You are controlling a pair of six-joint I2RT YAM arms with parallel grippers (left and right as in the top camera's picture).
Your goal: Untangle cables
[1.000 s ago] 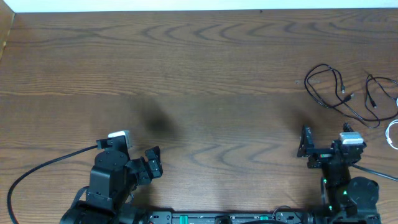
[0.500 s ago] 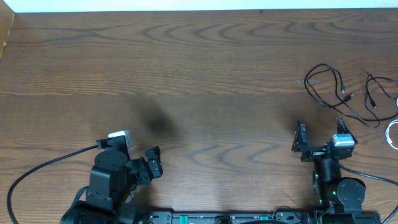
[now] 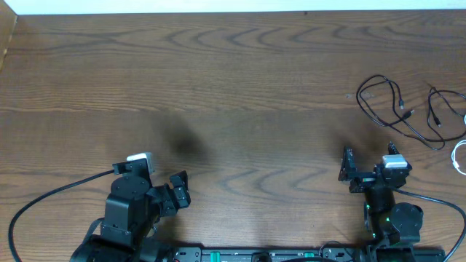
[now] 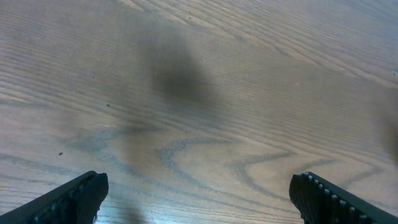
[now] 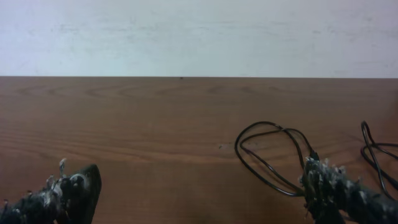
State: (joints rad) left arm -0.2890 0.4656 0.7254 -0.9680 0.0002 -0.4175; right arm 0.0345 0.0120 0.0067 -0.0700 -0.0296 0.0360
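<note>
Thin black cables (image 3: 397, 109) lie in loose loops at the table's right side, and a white cable (image 3: 459, 155) shows at the right edge. In the right wrist view a black cable loop (image 5: 268, 152) lies ahead of the fingers, with another black cable (image 5: 373, 152) at the far right. My right gripper (image 3: 368, 164) is open and empty, a short way in front of the loops. My left gripper (image 3: 178, 189) is open and empty at the front left, over bare wood (image 4: 199, 124).
The table is brown wood, with a white wall (image 5: 199, 31) beyond its far edge. A thick black robot cable (image 3: 51, 193) trails from the left arm at the front left.
My right gripper has moved down and slightly left. The left arm and the cables have not moved.
</note>
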